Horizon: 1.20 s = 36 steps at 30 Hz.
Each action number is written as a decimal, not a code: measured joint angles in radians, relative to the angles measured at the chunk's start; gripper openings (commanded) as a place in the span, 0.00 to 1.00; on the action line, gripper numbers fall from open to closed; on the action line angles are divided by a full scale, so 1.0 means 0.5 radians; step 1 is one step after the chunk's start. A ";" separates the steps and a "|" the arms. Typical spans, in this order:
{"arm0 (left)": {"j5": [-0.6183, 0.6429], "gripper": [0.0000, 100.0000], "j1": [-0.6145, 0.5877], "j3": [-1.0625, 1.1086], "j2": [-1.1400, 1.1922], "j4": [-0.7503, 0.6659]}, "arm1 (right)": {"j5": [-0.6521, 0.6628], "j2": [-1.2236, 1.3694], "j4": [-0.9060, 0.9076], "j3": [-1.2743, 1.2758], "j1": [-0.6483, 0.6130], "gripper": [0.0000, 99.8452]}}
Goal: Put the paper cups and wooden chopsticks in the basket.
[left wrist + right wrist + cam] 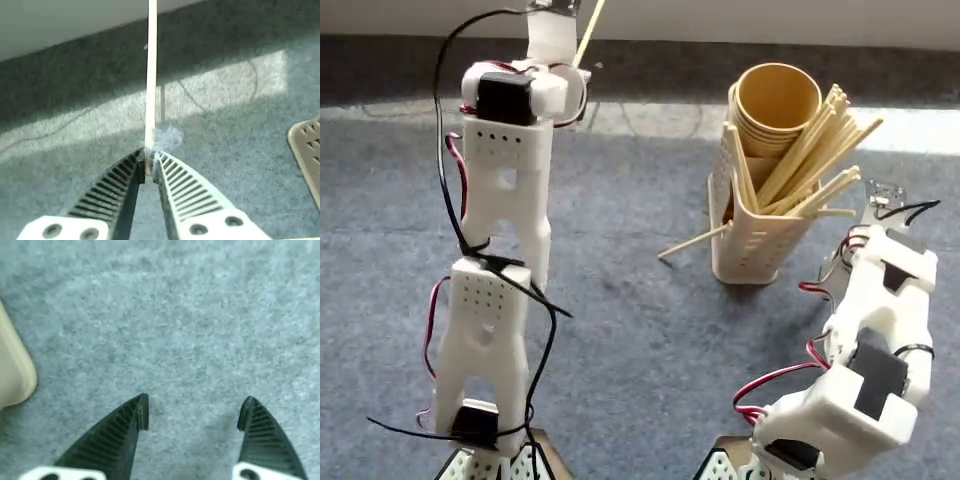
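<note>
A beige perforated basket (pixel 752 240) stands at the right of the carpet, holding stacked paper cups (pixel 775 105) and several wooden chopsticks (pixel 815 150). One chopstick (pixel 695 241) pokes out through its side, low on the left. My left gripper (pixel 148 161) is shut on a single wooden chopstick (pixel 151 75), held up at the far left; the same chopstick (pixel 588 35) shows above the left arm. My right gripper (pixel 192 415) hangs open over bare carpet beside the basket (pixel 12 365), nothing between its fingers.
Grey carpet (pixel 650 330) covers the table, with a sunlit strip (pixel 650 120) along the far side. A pale wall (pixel 60 20) runs behind. A corner of the basket (pixel 307 150) shows in the left wrist view. Black and red cables (pixel 510 290) trail along both arms.
</note>
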 measured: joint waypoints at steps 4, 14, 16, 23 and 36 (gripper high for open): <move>-0.203 0.01 0.209 -0.006 -0.196 -0.071 | 0.000 0.000 0.000 0.006 -0.064 0.29; -0.304 0.01 0.641 -0.006 -0.810 0.037 | 0.000 0.000 0.000 0.006 -0.064 0.29; -0.304 0.01 0.697 0.068 -0.961 0.046 | 0.000 0.000 0.000 0.006 -0.061 0.29; -0.522 0.01 0.881 1.227 -1.771 0.049 | 0.000 0.000 0.000 0.009 -0.064 0.29; -1.280 0.01 0.583 2.786 -3.173 0.049 | 0.000 0.000 0.000 0.009 -0.064 0.29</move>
